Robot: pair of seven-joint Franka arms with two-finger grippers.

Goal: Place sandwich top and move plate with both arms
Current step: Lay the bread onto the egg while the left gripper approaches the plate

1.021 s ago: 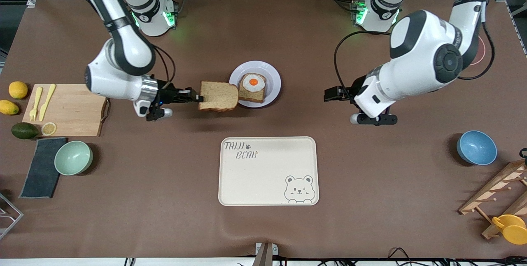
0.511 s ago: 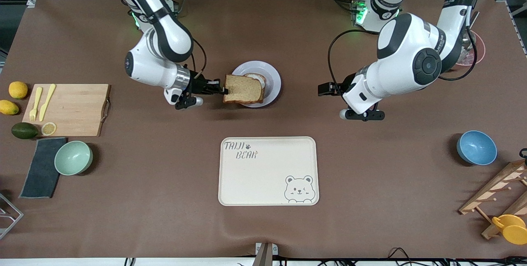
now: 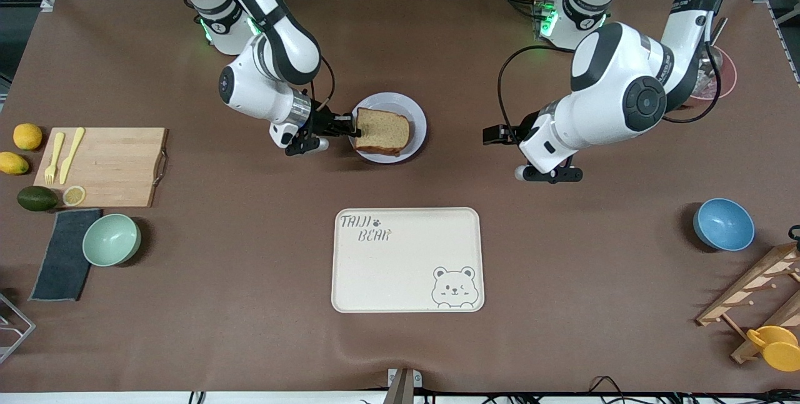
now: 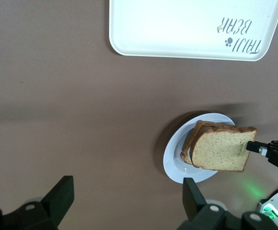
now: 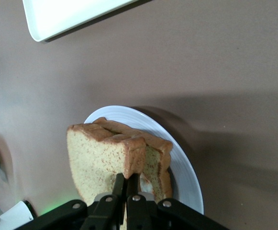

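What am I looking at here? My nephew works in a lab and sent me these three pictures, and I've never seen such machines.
These are two white robot arms at a brown table. One picture comes from a high camera facing them; the other two come from small cameras on each arm's wrist.

The right pincer is shut on the edge of a slice of brown bread, holding it over a second slice on a pale round plate. The right wrist view shows that grip up close.

The left pincer waits open above the table, beside the plate toward its own end.

Nearer the camera lies a cream tray with a bear print. Elsewhere sit a cutting board, a green bowl and a blue bowl.
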